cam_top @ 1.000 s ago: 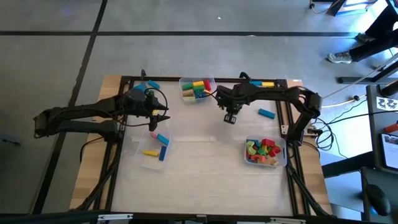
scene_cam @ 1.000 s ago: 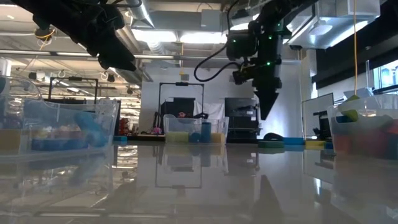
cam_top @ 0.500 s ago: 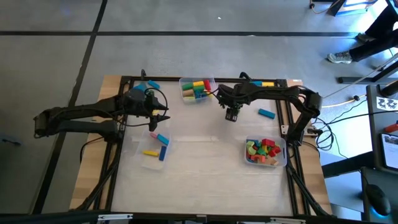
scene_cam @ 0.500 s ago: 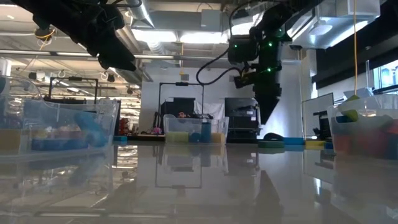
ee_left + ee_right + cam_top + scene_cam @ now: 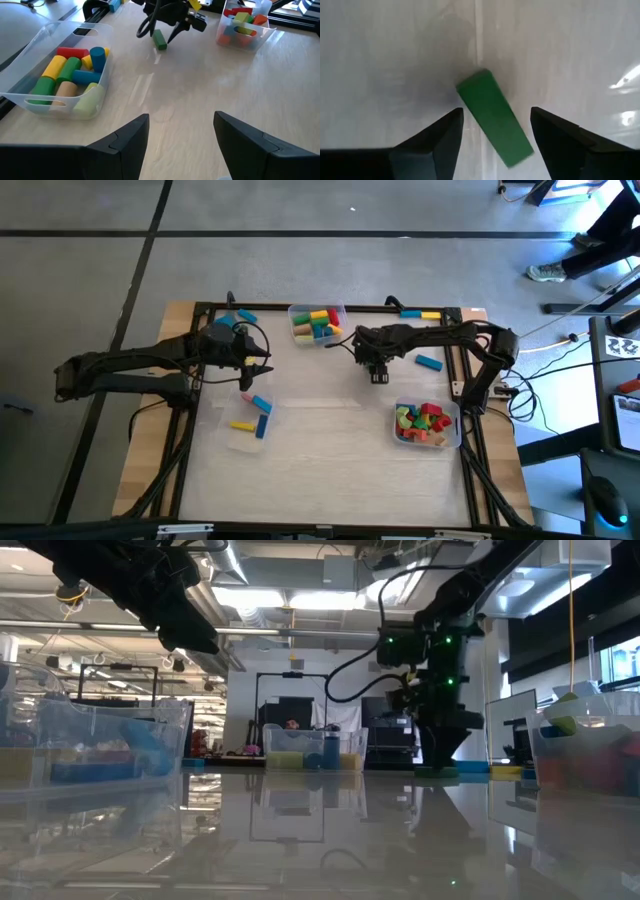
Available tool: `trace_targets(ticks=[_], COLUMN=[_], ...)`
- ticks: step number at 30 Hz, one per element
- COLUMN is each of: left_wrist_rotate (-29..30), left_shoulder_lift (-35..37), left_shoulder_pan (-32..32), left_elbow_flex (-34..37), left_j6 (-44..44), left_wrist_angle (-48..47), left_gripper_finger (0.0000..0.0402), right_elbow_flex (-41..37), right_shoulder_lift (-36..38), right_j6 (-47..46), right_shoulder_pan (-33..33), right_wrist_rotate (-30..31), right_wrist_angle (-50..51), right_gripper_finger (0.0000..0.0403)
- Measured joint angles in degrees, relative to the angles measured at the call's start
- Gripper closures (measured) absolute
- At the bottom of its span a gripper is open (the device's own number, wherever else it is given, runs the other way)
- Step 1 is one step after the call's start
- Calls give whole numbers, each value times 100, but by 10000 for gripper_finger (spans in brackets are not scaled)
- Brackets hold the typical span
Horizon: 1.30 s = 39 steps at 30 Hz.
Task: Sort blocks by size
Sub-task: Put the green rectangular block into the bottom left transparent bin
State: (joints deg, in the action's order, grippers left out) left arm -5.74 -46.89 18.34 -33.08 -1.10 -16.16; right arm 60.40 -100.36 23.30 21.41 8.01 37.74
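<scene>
A green bar-shaped block [image 5: 494,117] lies flat on the table, slanting between the fingers of my right gripper [image 5: 492,145]. That gripper [image 5: 379,372] points down at it, low over the far middle of the table, open, one finger on each side without touching; the left wrist view shows the block [image 5: 159,39] beside it. My left gripper [image 5: 180,145] waits open and bare above the table's left part [image 5: 262,363]. More blocks fill three clear bins.
A far bin [image 5: 317,322] holds cylinders. A bin at the right [image 5: 428,425] holds mixed chunks, and a bin at the near left [image 5: 250,415] holds a few bars. Loose blue blocks lie at the right [image 5: 429,362] and at the far edge [image 5: 243,315].
My right gripper has gone down toward the table over the green block, shifting slightly toward the near edge. It has rolled about its own axis and opened from shut fingertips to a wide gap.
</scene>
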Motion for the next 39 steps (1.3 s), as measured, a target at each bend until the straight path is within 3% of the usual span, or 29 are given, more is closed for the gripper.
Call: trace_targets(ticks=[11,24,30,39], left_wrist_rotate=[0,2,0,0], left_shoulder_lift=[0,0,0,0], left_shoulder_pan=[1,0,-2,-1], left_elbow_flex=[-2,0,0,0], left_j6=[2,2,2,2], left_wrist_angle=[2,2,2,2], left_gripper_finger=[183,183,183,183], right_elbow_flex=[-367,-380,-384,23], right_shoulder_lift=[24,16,2,-29], right_j6=[91,-383,-812,-1127], right_shoulder_pan=[-2,0,-21,-477], right_wrist_rotate=[-11,-241,-286,-986], right_wrist_angle=[-405,-485,-698,-1489], right_gripper_finger=[176,300,284,297])
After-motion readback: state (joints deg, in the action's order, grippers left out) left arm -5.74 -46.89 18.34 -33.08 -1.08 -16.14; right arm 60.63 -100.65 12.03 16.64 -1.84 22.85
